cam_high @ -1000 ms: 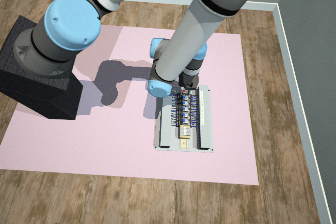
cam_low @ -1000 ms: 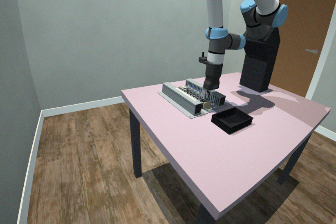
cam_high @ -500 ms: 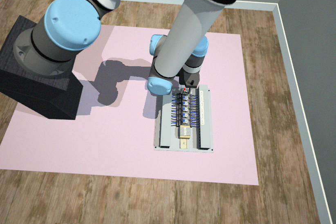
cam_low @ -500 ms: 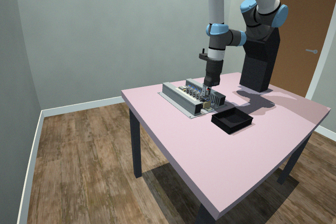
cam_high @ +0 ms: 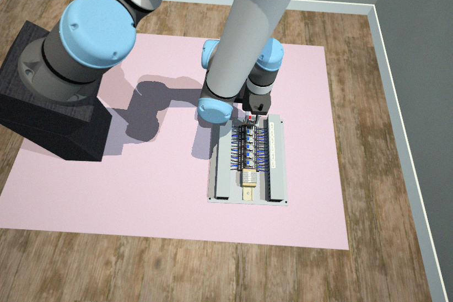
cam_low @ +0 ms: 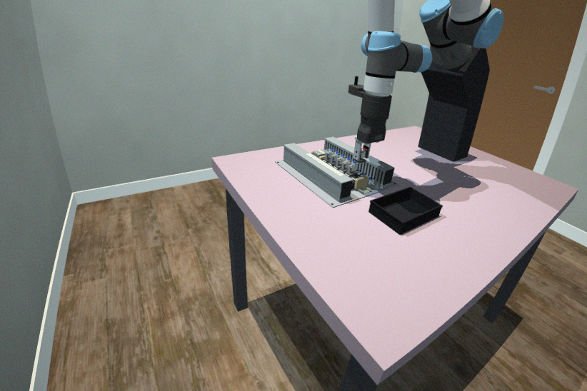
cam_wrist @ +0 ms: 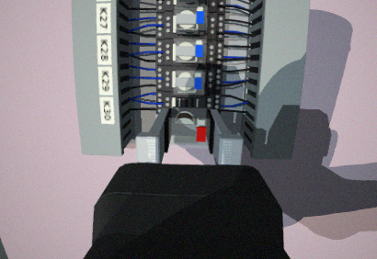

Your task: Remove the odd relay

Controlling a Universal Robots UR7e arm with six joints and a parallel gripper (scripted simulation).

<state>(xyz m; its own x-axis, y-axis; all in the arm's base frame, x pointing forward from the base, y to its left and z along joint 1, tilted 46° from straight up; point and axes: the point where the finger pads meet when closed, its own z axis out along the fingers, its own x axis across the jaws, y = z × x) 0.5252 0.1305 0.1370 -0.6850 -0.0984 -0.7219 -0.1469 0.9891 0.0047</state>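
Note:
The grey relay panel (cam_high: 222, 170) (cam_low: 313, 168) (cam_wrist: 95, 109) lies flat on the pink table (cam_low: 342, 274). Several relays with blue buttons (cam_high: 249, 145) (cam_wrist: 187, 29) sit in its middle row. My gripper (cam_high: 251, 118) (cam_low: 362, 151) (cam_wrist: 188, 122) is shut on the relay with the red button (cam_high: 250, 116) (cam_low: 363, 148) (cam_wrist: 198, 134). It holds this relay upright just above the row's end nearest the arm's base. The black parts tray (cam_low: 391, 220) stands open beside the panel in the exterior view. I do not see it in the other views.
White labels K25 to K30 run along one grey wire duct. A beige block (cam_high: 248, 190) sits at the row's far end. The arm's dark pedestal (cam_low: 450, 117) (cam_high: 45, 117) stands at the table's back corner.

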